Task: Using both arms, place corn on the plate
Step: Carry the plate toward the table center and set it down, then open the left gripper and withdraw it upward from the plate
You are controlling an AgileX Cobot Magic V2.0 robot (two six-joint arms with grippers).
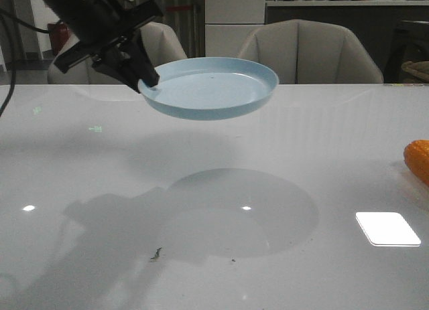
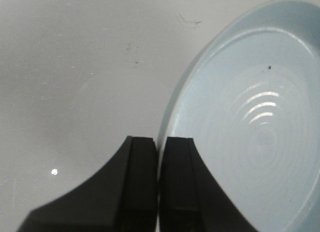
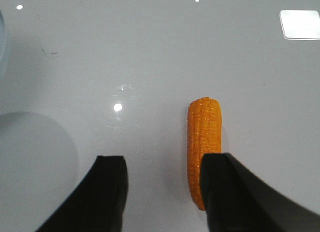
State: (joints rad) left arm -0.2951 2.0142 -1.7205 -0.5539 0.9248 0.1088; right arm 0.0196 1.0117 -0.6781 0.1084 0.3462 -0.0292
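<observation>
the black angular left gripper (image 1: 149,79) is pinching the rim of the round, shallow, pale blue plate (image 1: 214,89), its fingers (image 2: 140,182) closed tight on the edge, and is holding the plate in the air, casting a round shadow on the glossy white worktop (image 1: 201,256). the bright orange, kernelled corn cob (image 3: 204,147) is lying flat on the worktop at the far right, well apart from the plate. the right gripper (image 3: 162,192) is hanging above it with fingers spread wide and gripping nothing; one finger is overlapping the cob's end in the right wrist view.
</observation>
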